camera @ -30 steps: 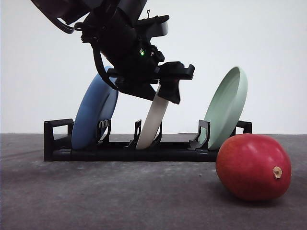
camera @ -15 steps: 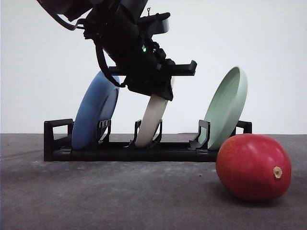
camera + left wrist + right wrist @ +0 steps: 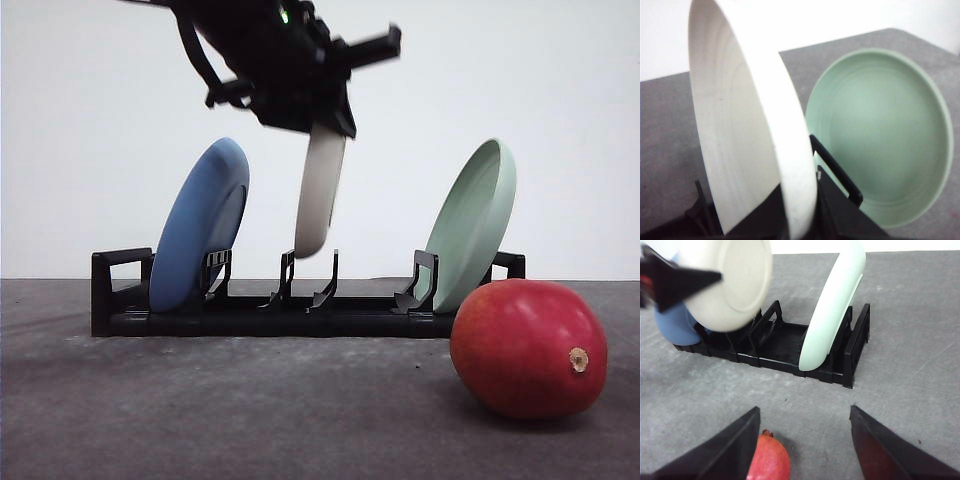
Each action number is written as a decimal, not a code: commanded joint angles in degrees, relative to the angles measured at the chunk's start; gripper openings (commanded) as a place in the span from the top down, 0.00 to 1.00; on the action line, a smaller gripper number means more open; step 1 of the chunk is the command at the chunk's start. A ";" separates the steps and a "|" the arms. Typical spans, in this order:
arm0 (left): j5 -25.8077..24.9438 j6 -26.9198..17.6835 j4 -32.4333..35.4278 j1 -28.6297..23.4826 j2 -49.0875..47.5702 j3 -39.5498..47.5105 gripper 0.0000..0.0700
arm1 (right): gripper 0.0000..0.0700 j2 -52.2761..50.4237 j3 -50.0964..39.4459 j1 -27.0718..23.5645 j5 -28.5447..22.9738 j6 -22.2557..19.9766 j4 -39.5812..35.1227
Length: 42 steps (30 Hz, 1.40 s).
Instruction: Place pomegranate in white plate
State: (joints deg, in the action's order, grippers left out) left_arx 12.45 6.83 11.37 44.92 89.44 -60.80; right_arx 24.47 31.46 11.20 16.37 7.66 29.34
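Gripping white plate (image 3: 319, 190), left end effector (image 3: 315, 115) above rack (image 3: 250, 318), pomegranate (image 3: 528, 347) well apart.

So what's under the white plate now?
Air, then the black rack's empty middle slot. The left end effector holds the white plate up; its top edge is covered.

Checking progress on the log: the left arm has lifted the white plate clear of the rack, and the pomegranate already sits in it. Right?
Not quite. The white plate is lifted clear of the rack, but the front view shows the pomegranate on the table, not in the plate.
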 commanded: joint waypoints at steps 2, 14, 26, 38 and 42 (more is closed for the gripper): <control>-0.03 0.43 -1.22 0.92 -2.28 -1.53 1.00 | 0.49 0.11 1.02 0.20 -0.06 -0.63 -0.59; -1.74 1.85 -20.21 3.31 -16.74 -1.53 1.00 | 0.49 0.11 1.01 0.20 0.14 -0.62 -0.59; -3.21 1.83 -32.90 9.73 -28.77 1.85 1.00 | 0.49 0.11 1.01 0.20 0.10 -0.61 -0.59; 0.01 -6.06 -32.12 14.99 -38.42 14.92 0.99 | 0.49 0.13 1.01 0.20 0.10 -0.59 -0.57; 0.81 -11.90 -34.22 17.43 -38.55 17.39 0.99 | 0.49 0.13 1.01 0.20 0.09 -0.59 -0.57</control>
State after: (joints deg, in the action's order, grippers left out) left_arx 12.93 -0.65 -23.29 61.38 50.42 -43.23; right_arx 24.47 31.46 11.20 16.43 7.66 29.34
